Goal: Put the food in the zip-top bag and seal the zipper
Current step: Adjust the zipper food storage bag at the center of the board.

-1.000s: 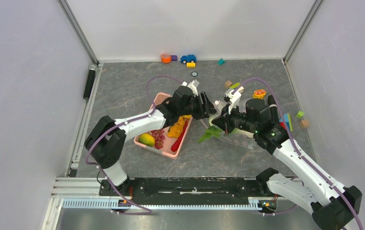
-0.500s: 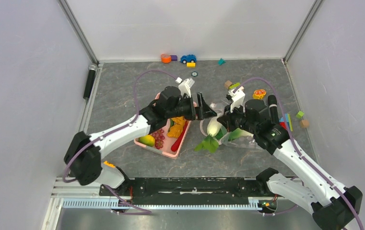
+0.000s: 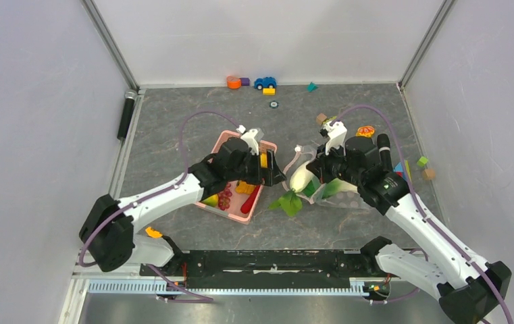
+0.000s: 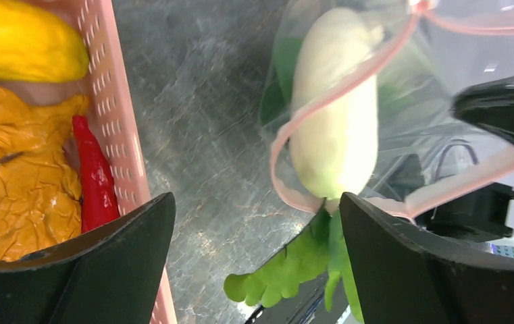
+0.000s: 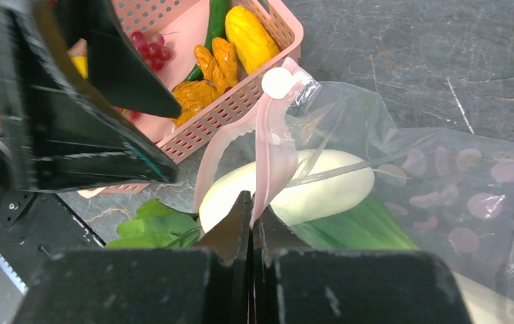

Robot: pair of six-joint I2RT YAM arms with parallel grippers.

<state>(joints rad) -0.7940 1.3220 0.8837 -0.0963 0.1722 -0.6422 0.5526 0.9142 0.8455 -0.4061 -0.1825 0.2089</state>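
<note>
**Right gripper** (image 5: 252,212): jaws pressed shut on the thin pinkish zipper strip (image 5: 272,152). It holds the mouth of the clear, dot-patterned plastic zip-top bag (image 5: 456,182) raised and open toward the left. The round white slider tab (image 5: 277,82) sits at the far end of the lifted strip.

**Left gripper** (image 4: 254,270): jaws spread wide with nothing between them. It hovers over the grey marbled table (image 4: 207,135), just left of the bag mouth.

**In the bag:** the large white-stalked green bok choy (image 4: 335,135). Its stalk lies past the loop of the zipper strip, while its green leaf tips (image 4: 284,277) stick out of the mouth on the near-left side.

**Left of the bag:** the pink slotted plastic basket (image 4: 115,115) holds the other food:
- a smooth yellow piece (image 4: 24,47)
- a crinkled orange piece (image 4: 17,202)
- a red chili (image 4: 95,179)
- a cluster of small red grapes (image 5: 151,46)
- a yellow-green mango (image 3: 207,199)

**Progress, as judged:** early. One item is largely bagged but not fully inside. None of the basket pieces has been transferred. The zipper stands open along its visible length, so sealing is not yet begun.

**Left to do, by this reading:** tuck in the leaves, carry each basket piece across to the bag, then draw the slider along the strip.
</note>
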